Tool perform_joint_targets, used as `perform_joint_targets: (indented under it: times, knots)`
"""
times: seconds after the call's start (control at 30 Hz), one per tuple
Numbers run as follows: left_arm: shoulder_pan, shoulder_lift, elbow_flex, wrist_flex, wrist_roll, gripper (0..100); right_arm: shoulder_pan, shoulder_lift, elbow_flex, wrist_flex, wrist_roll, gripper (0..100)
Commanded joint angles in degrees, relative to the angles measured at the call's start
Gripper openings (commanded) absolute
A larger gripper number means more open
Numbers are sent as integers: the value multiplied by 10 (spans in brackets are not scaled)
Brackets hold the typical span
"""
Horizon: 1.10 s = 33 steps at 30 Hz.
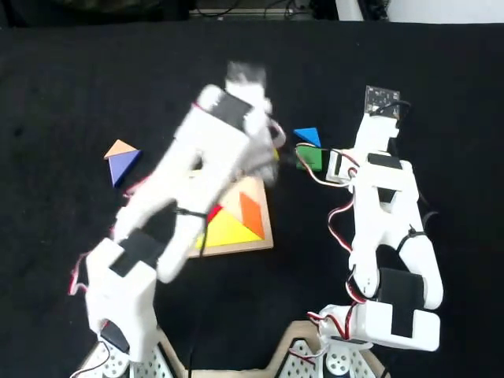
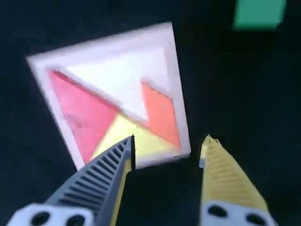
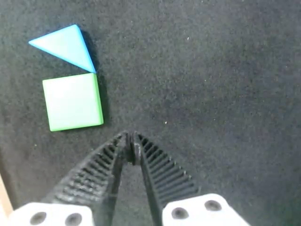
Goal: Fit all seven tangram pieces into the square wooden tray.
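1. Black table (image 1: 63,79): holds both arms and all the pieces.
2. Left arm (image 1: 189,181): stretched over the tray. Left gripper (image 2: 169,141) is open with a wide gap between the fingers and nothing in it.
3. Right arm (image 1: 386,213): beside the tray, away from the left arm. Right gripper (image 3: 129,141) is closed with tips touching and nothing in it.
4. Square wooden tray (image 2: 178,84) (image 1: 270,224): right under and ahead of the left gripper, its near corner between the open fingers. Three pieces are inside; the rest of the floor is bare wood.
5. Red triangle (image 2: 80,117): in the tray, ahead of the left gripper's dark finger (image 2: 101,174), along one wall.
6. Yellow triangle (image 2: 150,141) (image 1: 228,228): in the tray, the closest piece to the left gripper's tips, touching the red one.
7. Orange piece (image 2: 160,113) (image 1: 250,213): in the tray, just beyond the yellow one.
8. Green square (image 3: 73,101) (image 1: 311,157) (image 2: 258,13): on the table outside the tray, just ahead of the right gripper's tips and off to one side, not touching them.
9. Blue triangle (image 3: 66,44) (image 1: 308,136): just past the green square from the right gripper, its corner meeting the square's.
10. Purple triangle (image 1: 122,167): on the table well apart from both grippers, across the left arm from the tray.
11. Tan triangle (image 1: 120,148): touching the purple one.
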Motion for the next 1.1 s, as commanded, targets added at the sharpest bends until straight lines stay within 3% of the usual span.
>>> perform_joint_targets:
  times: [0.0,0.17,0.33,0.6,0.83,0.93,1.07]
  knots:
    - [-96,-11,-174,33,-99,235,-6,-9,-11,-5,1,11]
    - [-175,-65,-227,33,-231,234,-6,-9,-11,-8,-3,11]
    - [-247,-240,-198,33,-250,234,-6,-10,-12,-8,-3,11]
    - [-335,-507,133,16,-251,234,-6,-10,-13,-10,-3,11]
    - [-463,-645,490,-208,-219,234,-10,-9,-12,-10,-3,11]
    - [-495,-730,582,-245,-210,234,-11,-9,-12,-10,-3,11]
    - [-502,-791,618,-265,-275,234,-11,-8,-12,-10,-3,11]
